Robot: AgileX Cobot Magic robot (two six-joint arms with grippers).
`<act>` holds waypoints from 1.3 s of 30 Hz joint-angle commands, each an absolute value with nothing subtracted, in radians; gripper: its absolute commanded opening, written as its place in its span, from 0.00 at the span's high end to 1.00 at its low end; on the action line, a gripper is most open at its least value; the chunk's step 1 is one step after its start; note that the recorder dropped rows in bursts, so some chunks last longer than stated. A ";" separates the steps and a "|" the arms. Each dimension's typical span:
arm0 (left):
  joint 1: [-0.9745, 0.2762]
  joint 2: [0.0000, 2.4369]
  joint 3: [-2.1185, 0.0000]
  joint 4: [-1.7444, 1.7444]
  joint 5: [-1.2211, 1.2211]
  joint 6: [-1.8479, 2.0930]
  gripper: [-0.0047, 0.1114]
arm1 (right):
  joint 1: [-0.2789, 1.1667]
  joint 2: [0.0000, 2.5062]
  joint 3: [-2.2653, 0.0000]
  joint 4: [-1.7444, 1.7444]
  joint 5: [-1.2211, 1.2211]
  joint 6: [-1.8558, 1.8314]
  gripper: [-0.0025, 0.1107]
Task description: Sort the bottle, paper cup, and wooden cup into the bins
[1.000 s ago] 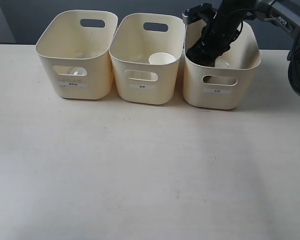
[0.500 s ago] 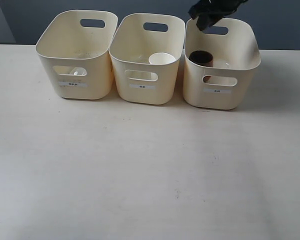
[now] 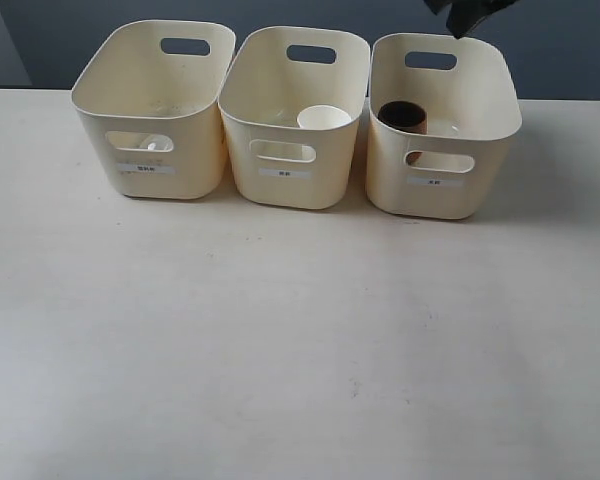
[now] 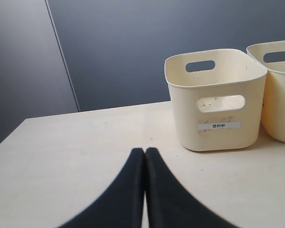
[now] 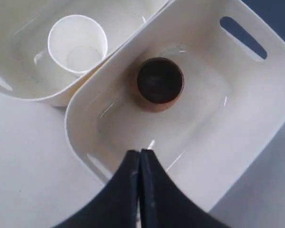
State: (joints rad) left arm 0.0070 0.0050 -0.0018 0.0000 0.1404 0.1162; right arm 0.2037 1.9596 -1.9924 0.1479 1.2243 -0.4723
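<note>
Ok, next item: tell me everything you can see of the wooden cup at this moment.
The wooden cup is a round-bellied, reddish-brown cup with a dark inside and no handle; it looks like turned wood. It stands upright, mouth up, on the floor of the rightmost bin, near the wall that faces the middle bin. It looks empty. Nothing grips it: the right gripper is above the bin, jaws shut, clear of the cup. In the exterior view only its rim and upper body show above the bin's wall.
</note>
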 commanded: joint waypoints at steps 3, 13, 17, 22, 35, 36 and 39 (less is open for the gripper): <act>0.007 0.000 0.000 0.000 0.135 0.115 0.96 | 0.197 1.725 -1.758 0.105 1.221 -0.475 0.98; 0.007 0.000 0.000 0.000 0.135 0.115 0.96 | 0.197 1.359 -1.344 0.094 1.121 -0.475 0.98; 0.007 0.000 0.000 0.000 0.135 0.115 0.96 | 0.197 1.219 -1.199 0.114 1.020 -0.468 0.98; 0.007 0.000 0.000 0.000 0.135 0.115 0.96 | 0.197 1.069 -1.072 0.171 0.954 -0.441 0.98; 0.007 0.000 0.000 0.000 0.135 0.115 0.96 | 0.197 0.826 -1.035 0.326 0.962 -0.391 0.98; 0.007 0.000 0.000 0.000 0.135 0.115 0.96 | 0.197 0.813 -1.035 0.336 0.962 -0.391 0.98; 0.007 0.000 0.000 0.000 0.135 0.115 0.96 | 0.197 0.788 -1.035 0.353 0.962 -0.391 0.98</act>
State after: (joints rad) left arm 0.0070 0.0050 -0.0018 0.0000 0.1404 0.1162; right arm 0.2037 0.8129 -1.0379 0.3350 0.9671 -0.3945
